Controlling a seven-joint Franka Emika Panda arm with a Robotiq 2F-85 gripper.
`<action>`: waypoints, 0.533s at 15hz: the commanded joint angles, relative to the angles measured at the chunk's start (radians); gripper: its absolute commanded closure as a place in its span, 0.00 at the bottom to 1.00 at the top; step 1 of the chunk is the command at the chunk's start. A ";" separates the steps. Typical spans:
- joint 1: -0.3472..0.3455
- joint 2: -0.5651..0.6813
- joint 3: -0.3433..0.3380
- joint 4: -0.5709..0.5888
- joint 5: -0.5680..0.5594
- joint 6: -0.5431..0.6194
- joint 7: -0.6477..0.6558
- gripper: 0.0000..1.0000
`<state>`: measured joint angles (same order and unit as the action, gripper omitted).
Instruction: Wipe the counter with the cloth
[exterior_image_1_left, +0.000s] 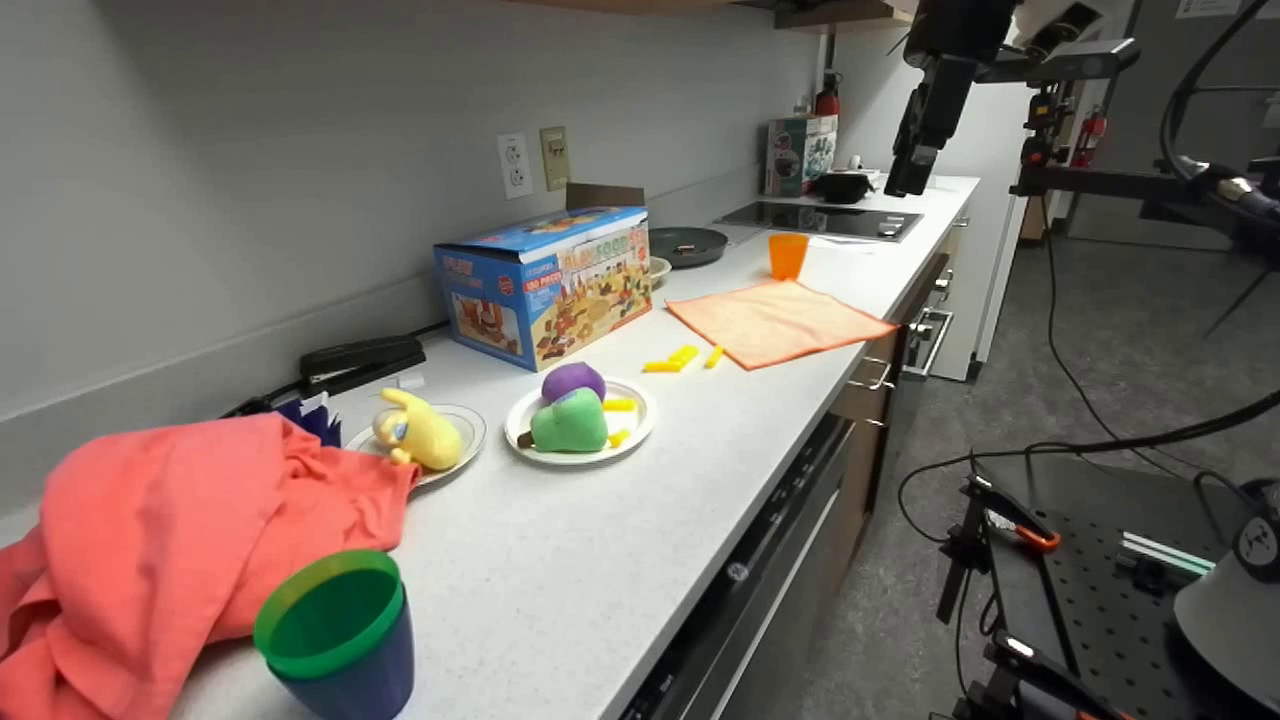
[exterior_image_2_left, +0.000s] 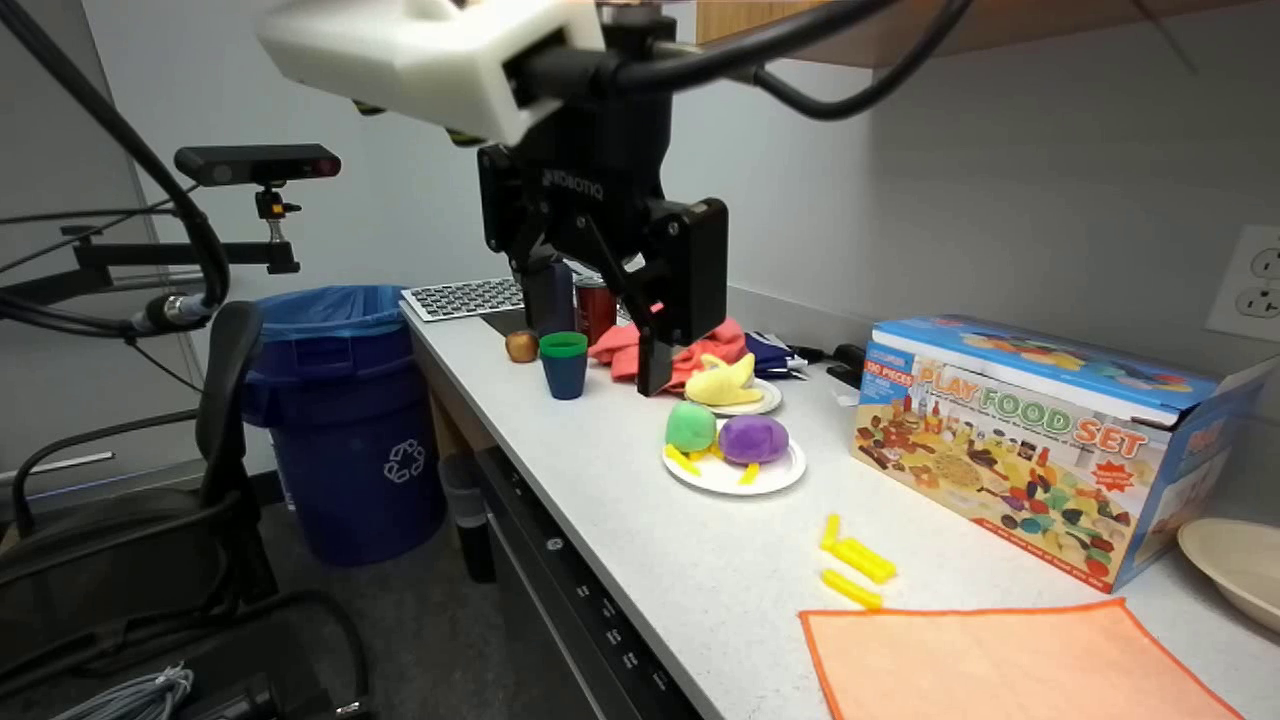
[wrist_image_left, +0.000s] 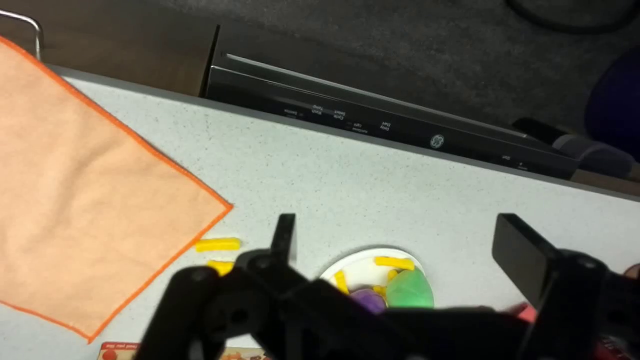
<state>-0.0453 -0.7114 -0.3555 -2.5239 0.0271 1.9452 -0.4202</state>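
A pale orange cloth with darker orange edges lies flat on the white speckled counter. The cloth shows in both exterior views and at the left of the wrist view. One corner hangs at the counter's front edge. My gripper is up in the air above the counter in both exterior views. In the wrist view its two fingers are wide apart with nothing between them. The cloth lies off to the side of the fingers. A coral red cloth is bunched at the counter's near end.
Several yellow sticks lie beside the orange cloth. A white plate holds a green and a purple toy; another plate holds a yellow one. A play food box stands by the wall. An orange cup stands at the cloth's far side; stacked cups stand nearer.
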 joint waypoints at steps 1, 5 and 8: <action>-0.018 0.005 0.015 0.002 0.012 -0.003 -0.010 0.00; -0.018 0.005 0.015 0.002 0.012 -0.003 -0.010 0.00; -0.022 0.055 0.036 0.019 -0.001 0.016 0.028 0.00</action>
<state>-0.0459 -0.7048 -0.3506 -2.5237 0.0271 1.9452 -0.4149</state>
